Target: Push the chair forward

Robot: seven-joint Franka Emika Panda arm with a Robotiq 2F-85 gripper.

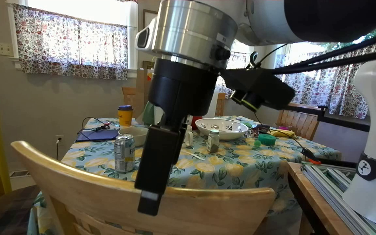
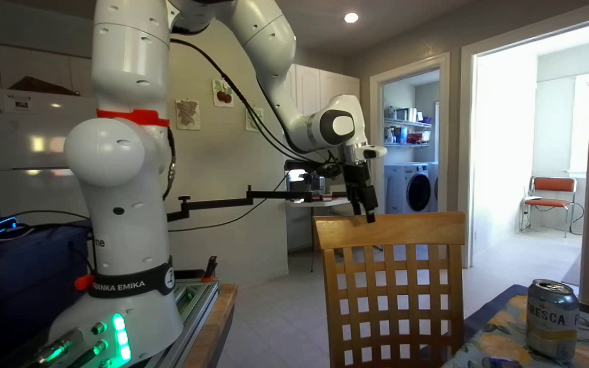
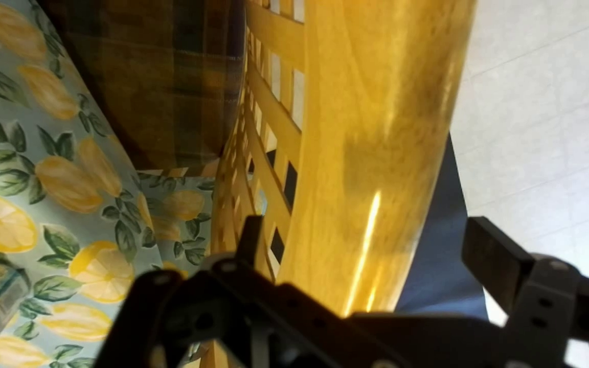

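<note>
One chair (image 2: 391,227), light wood with a lattice back, stands upright beside the table (image 1: 237,169), and its single curved top rail (image 3: 376,128) runs between my two fingers (image 3: 494,255). My gripper (image 3: 371,245) has its jaws wide: one finger on the table side of the rail, one on the floor side. Whether either touches the wood, I cannot tell. The chair's one plaid seat (image 3: 151,76) lies on the table side, and in the wrist view the lemon-print cloth (image 3: 69,179) crosses in front of it. I hang from one white arm (image 2: 269,46).

On the table I count, among other things, one drink can (image 1: 124,153), near the rail; one yellow cup (image 1: 125,117) with a dark lid; two bowls (image 1: 233,134), a small plain one and a larger patterned one; one jar (image 1: 213,142) with a green lid; and one round green object (image 1: 267,139).

Farther out, at least three more wooden chairs (image 1: 300,122) show in part. In an exterior view I find two doorways (image 2: 467,153), with one red-seated chair (image 2: 550,185) and two shelves (image 2: 407,145) seen through them, and three pictures (image 2: 188,114) on the wall.
</note>
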